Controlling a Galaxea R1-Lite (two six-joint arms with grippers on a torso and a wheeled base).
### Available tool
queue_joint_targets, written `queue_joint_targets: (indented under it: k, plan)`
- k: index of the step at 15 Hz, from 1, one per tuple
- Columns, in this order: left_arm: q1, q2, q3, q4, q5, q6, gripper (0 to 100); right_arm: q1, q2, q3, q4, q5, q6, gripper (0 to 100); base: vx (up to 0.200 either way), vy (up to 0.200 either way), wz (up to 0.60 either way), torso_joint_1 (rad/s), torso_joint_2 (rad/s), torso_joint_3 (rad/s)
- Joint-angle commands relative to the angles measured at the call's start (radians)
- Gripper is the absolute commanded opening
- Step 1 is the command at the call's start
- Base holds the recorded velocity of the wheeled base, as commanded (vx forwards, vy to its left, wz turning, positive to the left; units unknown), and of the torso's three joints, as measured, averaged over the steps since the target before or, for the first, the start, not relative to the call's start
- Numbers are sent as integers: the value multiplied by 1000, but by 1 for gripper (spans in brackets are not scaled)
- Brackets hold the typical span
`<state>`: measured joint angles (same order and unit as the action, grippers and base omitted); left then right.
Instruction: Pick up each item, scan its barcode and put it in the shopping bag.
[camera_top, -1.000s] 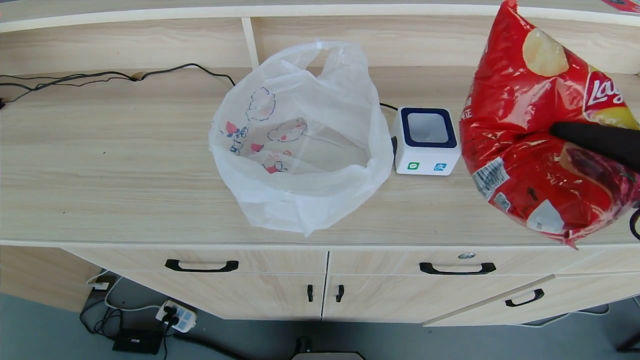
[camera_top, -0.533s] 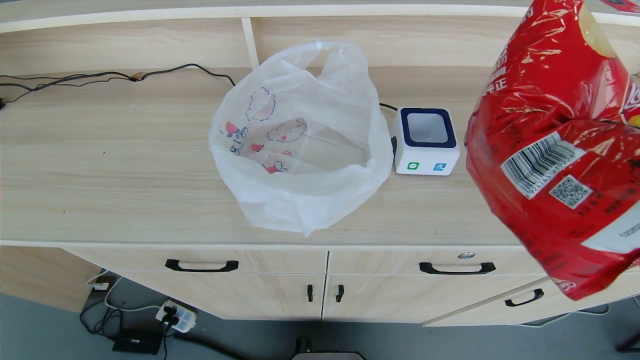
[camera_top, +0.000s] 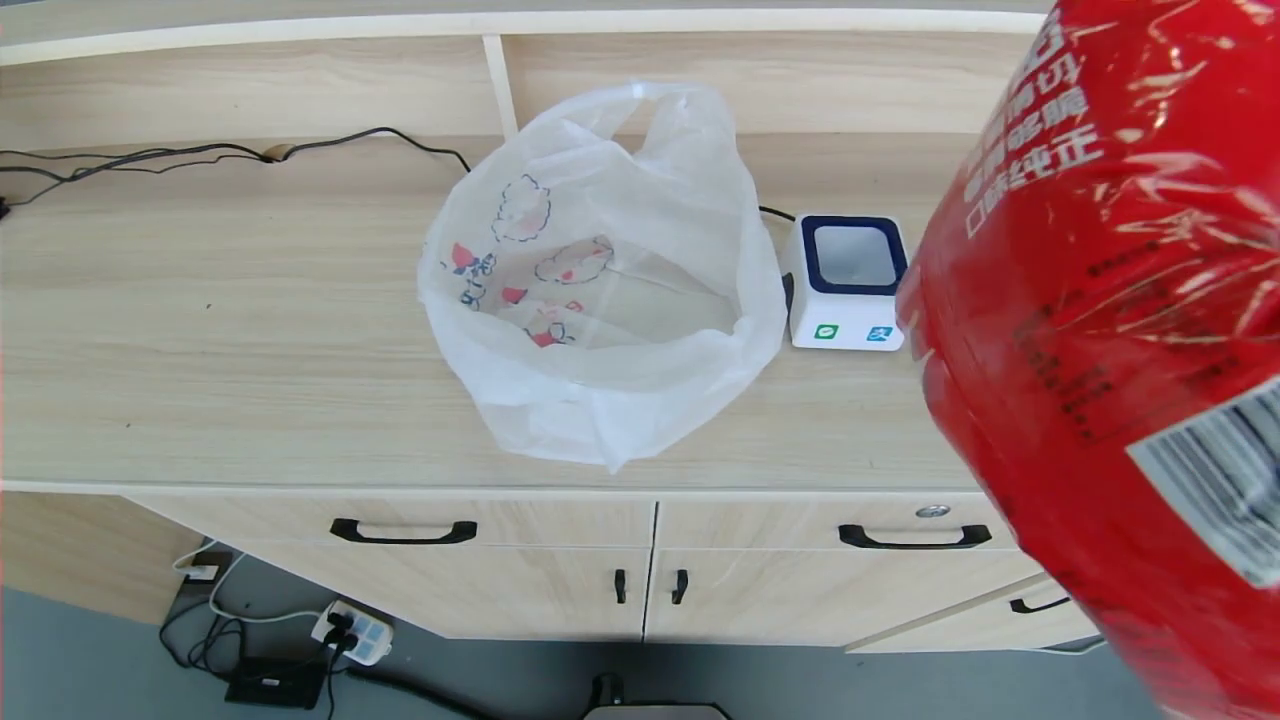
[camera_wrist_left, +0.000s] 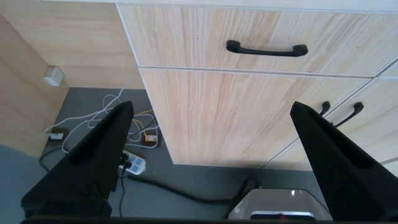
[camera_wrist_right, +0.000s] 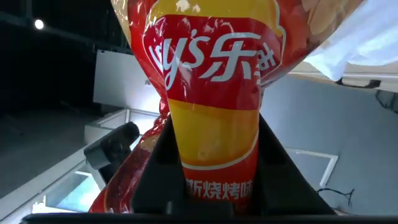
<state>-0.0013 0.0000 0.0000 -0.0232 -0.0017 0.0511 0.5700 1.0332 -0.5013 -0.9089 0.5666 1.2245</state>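
Note:
A large red chip bag (camera_top: 1110, 330) hangs high at the right of the head view, close to the camera, its white barcode label (camera_top: 1215, 475) turned toward me. My right gripper (camera_wrist_right: 214, 168) is shut on the chip bag (camera_wrist_right: 214, 106), both black fingers (camera_wrist_right: 158, 165) pinching its red and yellow front. The white plastic shopping bag (camera_top: 600, 290) stands open at the counter's middle. A white barcode scanner (camera_top: 852, 280) with a dark-framed window sits just right of the shopping bag. My left gripper (camera_wrist_left: 214, 162) stands open below the counter, facing the cabinet drawers.
The light wood counter (camera_top: 220, 330) has a raised back shelf with a divider (camera_top: 500, 85). Black cables (camera_top: 150, 155) lie at the back left. Drawers with black handles (camera_top: 403, 532) sit below, and a power strip (camera_top: 350, 632) lies on the floor.
The chip bag has risen and swung closer to the head camera, turning so its back and barcode face me. The right gripper's finger went out of the head view.

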Motion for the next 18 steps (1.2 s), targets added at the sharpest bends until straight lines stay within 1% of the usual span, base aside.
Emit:
queue_joint_targets:
  k: [1, 5, 7, 9, 10, 12, 15, 18]
  plan:
    - [0, 2, 0, 0, 0, 1, 100, 42, 21, 1, -31, -1, -5, 0, 0, 0, 0, 0, 0, 0]
    - [0, 2, 0, 0, 0, 13, 100, 54, 134, -19, -143, -2, -6, 0, 0, 0, 0, 0, 0, 0]
    - [0, 2, 0, 0, 0, 13, 100, 74, 154, -56, -146, -22, -6, 0, 0, 0, 0, 0, 0, 0]
    - [0, 2, 0, 0, 0, 12, 100, 105, 189, -103, -148, -100, -6, 0, 0, 0, 0, 0, 0, 0]
    - [0, 2, 0, 2, 0, 12, 100, 126, 192, -108, -146, -120, -6, 0, 0, 0, 0, 0, 0, 0]
    - [0, 2, 0, 2, 0, 10, 100, 148, 189, -99, -148, -125, -13, 0, 0, 0, 0, 0, 0, 0]
    - [-2, 2, 0, 2, 0, 7, 100, 149, 191, -99, -150, -125, -33, 0, 0, 0, 0, 0, 0, 0]
    - [-2, 2, 0, 2, 0, 7, 100, 185, 186, -95, -197, -125, -31, 0, 0, 0, 0, 0, 0, 0]
